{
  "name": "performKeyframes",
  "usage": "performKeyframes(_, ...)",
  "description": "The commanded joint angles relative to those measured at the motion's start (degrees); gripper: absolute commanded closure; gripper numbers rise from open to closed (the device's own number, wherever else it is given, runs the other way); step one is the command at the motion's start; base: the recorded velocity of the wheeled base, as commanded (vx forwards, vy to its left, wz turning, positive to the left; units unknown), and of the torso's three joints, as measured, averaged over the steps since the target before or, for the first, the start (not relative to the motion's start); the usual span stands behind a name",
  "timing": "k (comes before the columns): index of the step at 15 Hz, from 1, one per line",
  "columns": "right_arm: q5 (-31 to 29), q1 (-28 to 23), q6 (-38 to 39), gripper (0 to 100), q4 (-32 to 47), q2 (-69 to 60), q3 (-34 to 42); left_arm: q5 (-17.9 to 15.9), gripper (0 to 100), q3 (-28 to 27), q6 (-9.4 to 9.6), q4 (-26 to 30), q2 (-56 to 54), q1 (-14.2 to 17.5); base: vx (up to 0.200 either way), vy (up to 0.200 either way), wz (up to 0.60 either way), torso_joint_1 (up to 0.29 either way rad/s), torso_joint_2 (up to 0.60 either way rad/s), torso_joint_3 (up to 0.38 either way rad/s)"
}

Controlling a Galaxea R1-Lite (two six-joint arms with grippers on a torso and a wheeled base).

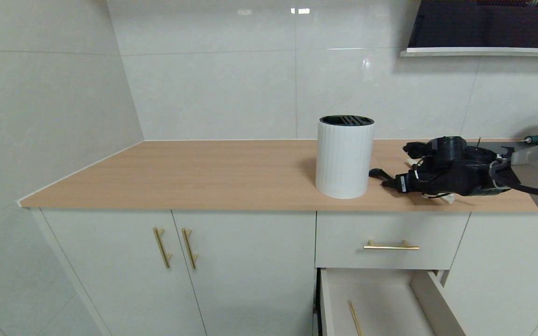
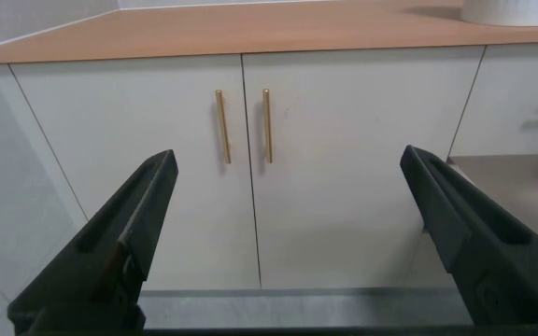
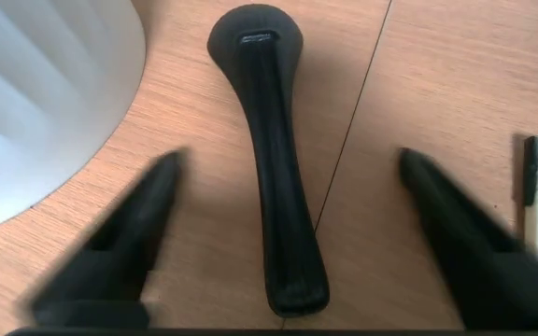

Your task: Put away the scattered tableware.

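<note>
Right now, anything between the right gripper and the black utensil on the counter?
Nothing visible. The right gripper is open, and the black utensil lies on the counter between its fingers, apart from both. The white holder stands close beside one finger, not in the path.

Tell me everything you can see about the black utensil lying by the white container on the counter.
The black utensil is a slim, matte, plastic-looking piece with a groove along its length. One end flares to a rounded tip with a small slot. It lies flat on the wooden counter, close beside the ribbed white container but apart from it. The right gripper is open, with one finger on either side, neither touching it.
</note>
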Motion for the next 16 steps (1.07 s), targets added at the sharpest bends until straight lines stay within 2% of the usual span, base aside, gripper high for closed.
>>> performKeyframes(1,0.1,0.3,0.0,100,0.1,0.2,0.0,0.0,0,0.0,0.0,0.0,0.0,0.0,0.0,0.0,0.0,0.0,0.0,0.0)
performKeyframes(8,-1.0,1.1,1.3,100,0.1,-0.9,0.0,0.0,0,0.0,0.0,0.0,0.0,0.0,0.0,0.0,0.0,0.0,0.0,0.0)
performKeyframes(9,-1.7,1.2,2.9,100,0.2,-1.9,0.2,0.0,0,0.0,0.0,0.0,0.0,0.0,0.0,0.0,0.0,0.0,0.0,0.0)
performKeyframes(11,-7.6,2.3,13.1,100,4.4,-9.6,1.7,0.0,0,0.0,0.0,0.0,0.0,0.0,0.0,0.0,0.0,0.0,0.0,0.0)
performKeyframes(12,-8.4,2.3,14.4,100,6.7,-12.8,2.9,0.0,0,0.0,0.0,0.0,0.0,0.0,0.0,0.0,0.0,0.0,0.0,0.0)
performKeyframes(14,-8.7,2.3,15.6,100,11.4,-21.0,8.8,0.0,0,0.0,0.0,0.0,0.0,0.0,0.0,0.0,0.0,0.0,0.0,0.0)
performKeyframes(16,-10.0,2.3,15.8,100,13.1,-30.1,19.1,0.0,0,0.0,0.0,0.0,0.0,0.0,0.0,0.0,0.0,0.0,0.0,0.0)
